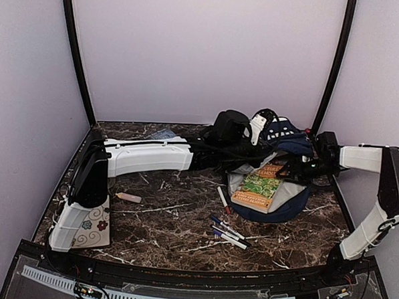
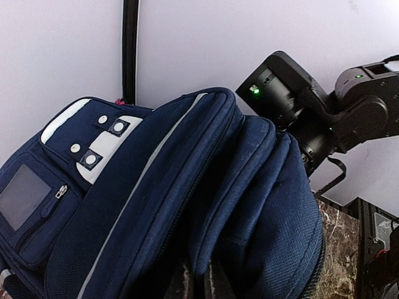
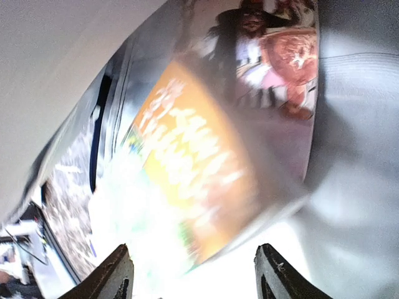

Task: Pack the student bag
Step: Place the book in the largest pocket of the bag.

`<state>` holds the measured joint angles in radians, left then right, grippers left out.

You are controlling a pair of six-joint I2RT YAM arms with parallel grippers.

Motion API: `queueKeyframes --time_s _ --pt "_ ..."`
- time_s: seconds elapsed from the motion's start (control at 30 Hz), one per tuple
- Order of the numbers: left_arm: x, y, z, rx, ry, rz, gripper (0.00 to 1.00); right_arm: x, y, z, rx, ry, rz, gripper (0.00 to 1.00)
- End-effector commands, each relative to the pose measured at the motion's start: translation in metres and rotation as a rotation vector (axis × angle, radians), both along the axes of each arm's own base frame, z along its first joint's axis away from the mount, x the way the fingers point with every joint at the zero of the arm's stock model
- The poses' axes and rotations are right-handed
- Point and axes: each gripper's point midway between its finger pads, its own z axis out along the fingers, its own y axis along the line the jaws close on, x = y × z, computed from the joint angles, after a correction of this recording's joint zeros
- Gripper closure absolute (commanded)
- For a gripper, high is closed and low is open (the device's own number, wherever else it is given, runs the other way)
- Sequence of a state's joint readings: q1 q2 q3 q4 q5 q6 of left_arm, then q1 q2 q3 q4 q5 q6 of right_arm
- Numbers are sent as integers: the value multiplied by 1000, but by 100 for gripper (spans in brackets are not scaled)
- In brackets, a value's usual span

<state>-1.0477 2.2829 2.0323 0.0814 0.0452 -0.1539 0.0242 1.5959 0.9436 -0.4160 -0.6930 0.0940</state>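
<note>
a: lilac walls [image 1: 205, 49], dark marble desk [image 1: 169, 215]. where's the bag [image 1: 290, 142]?
b: far right corner, propped up. left gripper [image 2: 201, 281] looks pinched narrow on its rim, likely to keep the mouth open.
a: and the right gripper [image 3: 196, 274]?
b: spread wide, empty, over the book [image 1: 261, 186] lying half in the mouth. pens [image 1: 227, 233] wait towards the near edge.

Navy striped student bag [image 1: 280, 213] open, grey lining showing, apparently half-upright.

A book [image 1: 259, 186] lies in the student bag [image 1: 276, 212]; pens [image 1: 228, 233] lie on the table [image 1: 169, 221] before it.
</note>
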Motion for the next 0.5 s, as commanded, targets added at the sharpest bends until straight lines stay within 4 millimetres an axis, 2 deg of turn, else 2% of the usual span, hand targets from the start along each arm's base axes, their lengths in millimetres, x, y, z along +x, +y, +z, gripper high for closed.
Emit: queueKeyframes --time_s 0.0,0.1,0.23,0.4,0.47 --pt "-16 12 101 -192 -93 -17 100 -30 -9 6 -107 -65 87 33" --pt "-15 13 100 -190 -91 -13 100 -42 -10 23 -131 -119 123 33" --pt "-14 13 101 -200 -90 -8 100 -55 4 45 -79 -204 204 36" --pt "-10 16 106 -217 -75 -5 100 -75 33 49 9 -196 377 42" --pt "-10 16 110 -223 -74 -6 100 -82 39 44 46 -145 428 48"
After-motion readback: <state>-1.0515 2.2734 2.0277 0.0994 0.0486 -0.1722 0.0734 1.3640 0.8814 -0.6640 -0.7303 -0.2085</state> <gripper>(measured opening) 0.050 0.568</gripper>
